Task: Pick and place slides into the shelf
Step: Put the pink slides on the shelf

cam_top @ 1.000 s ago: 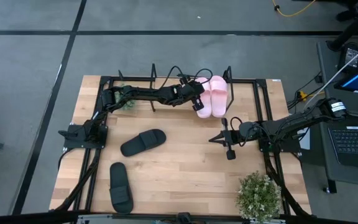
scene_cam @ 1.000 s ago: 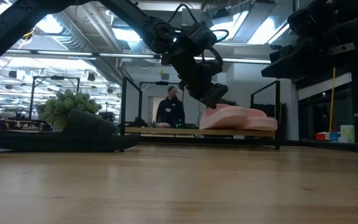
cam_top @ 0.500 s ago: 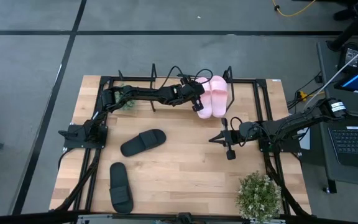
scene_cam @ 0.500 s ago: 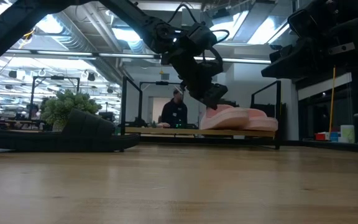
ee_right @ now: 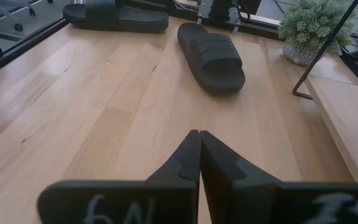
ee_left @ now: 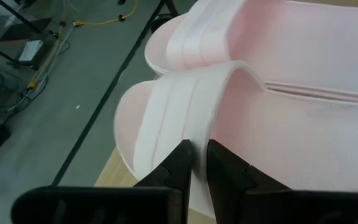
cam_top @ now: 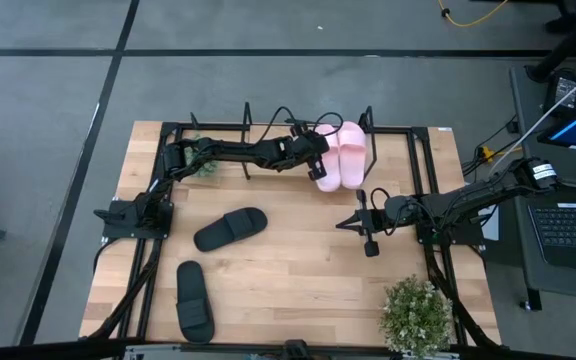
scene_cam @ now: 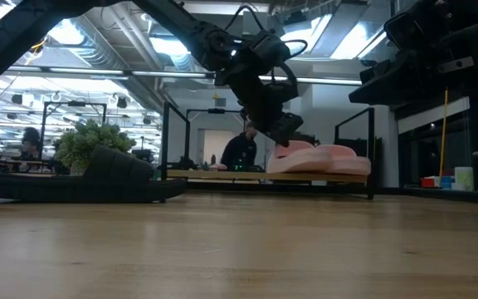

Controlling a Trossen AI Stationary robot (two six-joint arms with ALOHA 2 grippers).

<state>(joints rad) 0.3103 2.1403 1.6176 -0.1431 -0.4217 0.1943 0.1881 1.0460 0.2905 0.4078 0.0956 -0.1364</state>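
Note:
Two pale pink slides lie side by side on the shelf's wooden board [scene_cam: 214,175] at the table's far side. My left gripper [cam_top: 318,168] reaches in from the left and is shut on the left pink slide [cam_top: 328,160]. The other pink slide [cam_top: 353,150] lies just right of it. Two black slides [cam_top: 230,228] [cam_top: 194,300] lie sole-down on the table at the near left. My right gripper [cam_top: 353,222] hovers shut over the table's right half, with nothing between its fingers [ee_right: 199,155]. My left gripper pinches the pink slide's wide strap between its two fingers, at the strap's edge [ee_left: 199,146] low on the side. The fingers [ee_left: 178,169] slant down from the table's left. The slide lies on the shelf board [scene_cam: 322,173], against the other pink slide.
One potted plant [cam_top: 415,312] stands at the near right corner and another [cam_top: 203,165] at the far left by the shelf. Black frame rails [cam_top: 423,180] run along the table's sides. A person [scene_cam: 243,151] stands in the room behind the shelf.
Neither arm nor any slide has visibly moved. The person behind the shelf has shifted to the right.

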